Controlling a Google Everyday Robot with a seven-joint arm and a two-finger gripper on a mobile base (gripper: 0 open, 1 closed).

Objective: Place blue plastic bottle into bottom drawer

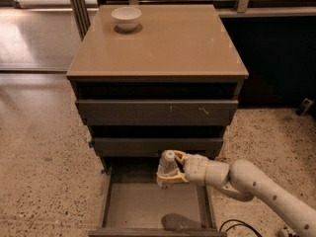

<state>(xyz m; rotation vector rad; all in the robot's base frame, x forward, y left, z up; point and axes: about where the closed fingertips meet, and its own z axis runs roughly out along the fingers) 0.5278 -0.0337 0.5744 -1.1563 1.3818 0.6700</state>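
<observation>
Camera view: bottom drawer [143, 205] nearest, pulled open, grey floor showing. Over its back end the gripper [170, 174] reaches in from the right, fingers pinching the blue plastic bottle [167, 163], cap up. Behind that are the two upper drawers [156, 112], then the tan cabinet top [163, 43] with a white bowl [126, 18] far back left

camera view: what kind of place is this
Probably an office or lab: speckled floor, freestanding drawer cabinet. The gripper holds the blue plastic bottle above the open bottom drawer.
</observation>
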